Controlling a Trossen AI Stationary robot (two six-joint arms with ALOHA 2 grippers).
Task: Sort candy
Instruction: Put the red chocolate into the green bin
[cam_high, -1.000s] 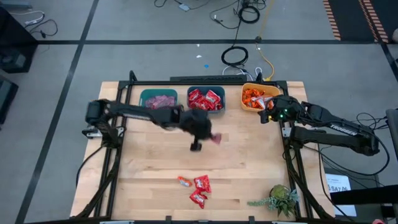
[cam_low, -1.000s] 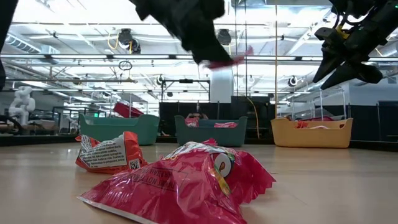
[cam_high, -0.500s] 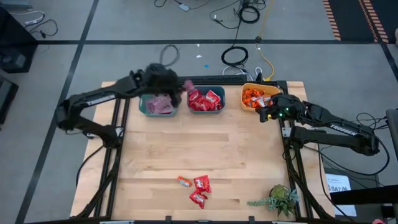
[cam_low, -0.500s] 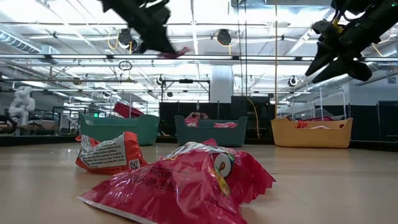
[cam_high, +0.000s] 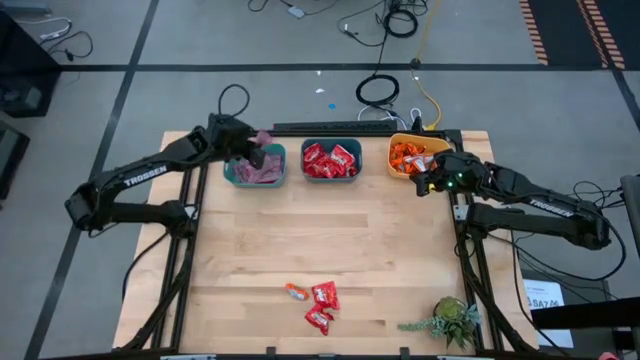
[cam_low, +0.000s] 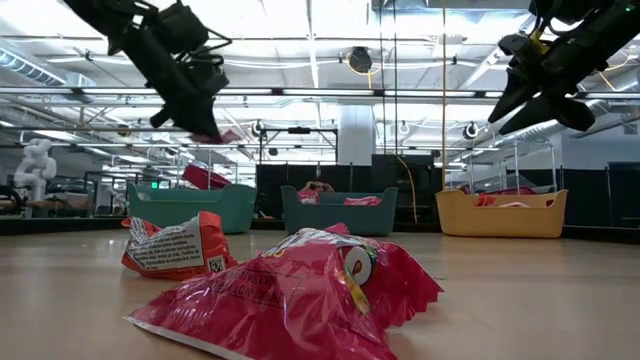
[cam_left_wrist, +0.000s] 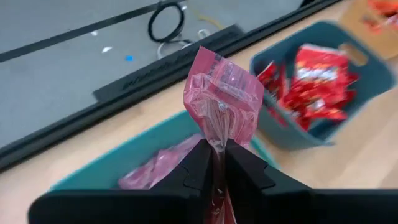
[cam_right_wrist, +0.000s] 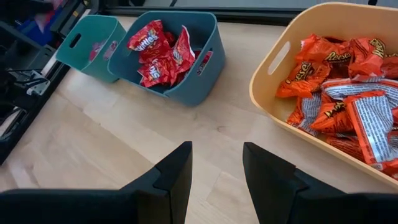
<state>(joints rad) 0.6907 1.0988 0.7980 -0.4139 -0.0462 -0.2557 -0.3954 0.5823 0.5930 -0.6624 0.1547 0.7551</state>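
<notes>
Left fingers pinching a pink sweet over a teal bin

The left gripper (cam_left_wrist: 214, 163) has its fingers nearly closed on a pink sweet (cam_left_wrist: 219, 102), just above the left teal bin (cam_high: 256, 165) holding more pink ones. The right gripper (cam_right_wrist: 216, 163) hangs empty, fingers parted, beside the yellow bin (cam_right_wrist: 283, 53).

Left arm is stretched out toward the far left side of the worktop, left gripper (cam_left_wrist: 214, 163) raised, fingers (cam_left_wrist: 194, 168) nearly together, pinching something thin. Right arm sits by the far right edge, right gripper (cam_right_wrist: 216, 163) hanging with fingers (cam_right_wrist: 175, 169) apart, nothing between them.
</notes>
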